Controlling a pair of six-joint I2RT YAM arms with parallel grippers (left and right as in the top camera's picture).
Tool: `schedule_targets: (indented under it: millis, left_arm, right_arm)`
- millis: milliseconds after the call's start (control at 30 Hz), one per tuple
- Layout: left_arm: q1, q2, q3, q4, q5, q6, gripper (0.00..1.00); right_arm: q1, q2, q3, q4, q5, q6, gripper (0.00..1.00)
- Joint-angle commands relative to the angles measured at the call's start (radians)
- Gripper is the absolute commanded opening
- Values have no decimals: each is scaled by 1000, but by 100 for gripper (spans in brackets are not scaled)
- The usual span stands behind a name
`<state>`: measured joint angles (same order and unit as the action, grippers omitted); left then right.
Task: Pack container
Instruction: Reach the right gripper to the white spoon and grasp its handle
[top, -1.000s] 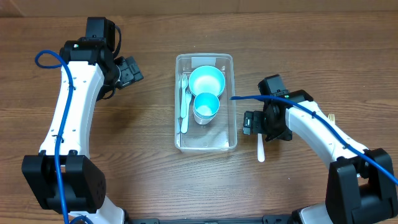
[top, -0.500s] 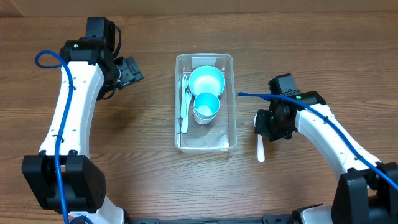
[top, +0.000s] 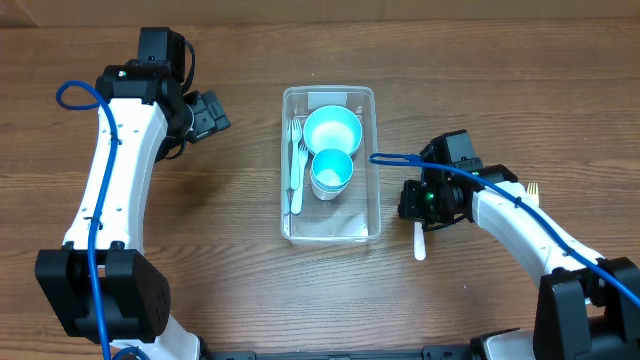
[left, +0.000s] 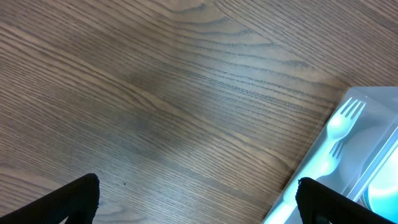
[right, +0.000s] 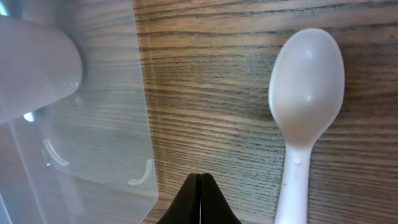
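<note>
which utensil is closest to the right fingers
The white plastic spoon lying on the wooden table beside the clear plastic container; the pale forks lie inside it.

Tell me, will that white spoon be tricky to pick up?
Probably light and stiff: the spoon looks like thin white plastic. It lies flat on the table, so it's likely hard to pinch. Its glossy surface may slip.

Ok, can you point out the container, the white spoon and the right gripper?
container (top: 335, 225): overhead view, a bare part of its floor.
white spoon (right: 306, 87): right wrist view, middle of its bowl.
right gripper (right: 200, 186): right wrist view, the line where its closed fingertips meet.
</note>
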<state>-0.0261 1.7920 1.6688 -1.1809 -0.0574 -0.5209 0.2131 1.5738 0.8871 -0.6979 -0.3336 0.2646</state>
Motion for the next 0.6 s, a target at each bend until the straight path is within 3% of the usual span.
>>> schedule_targets:
  millis: [0, 300, 567]
  left_arm:
    - [1, -5, 6, 3, -5, 11, 100]
    - [0, -5, 6, 3, -5, 11, 100]
    - [0, -5, 6, 3, -5, 12, 100]
  right_arm:
    - [-7, -18, -9, 5, 52, -30, 4]
    - [-7, -18, -137, 175, -9, 69, 4]
    - [-7, -18, -144, 176, 71, 81, 4]
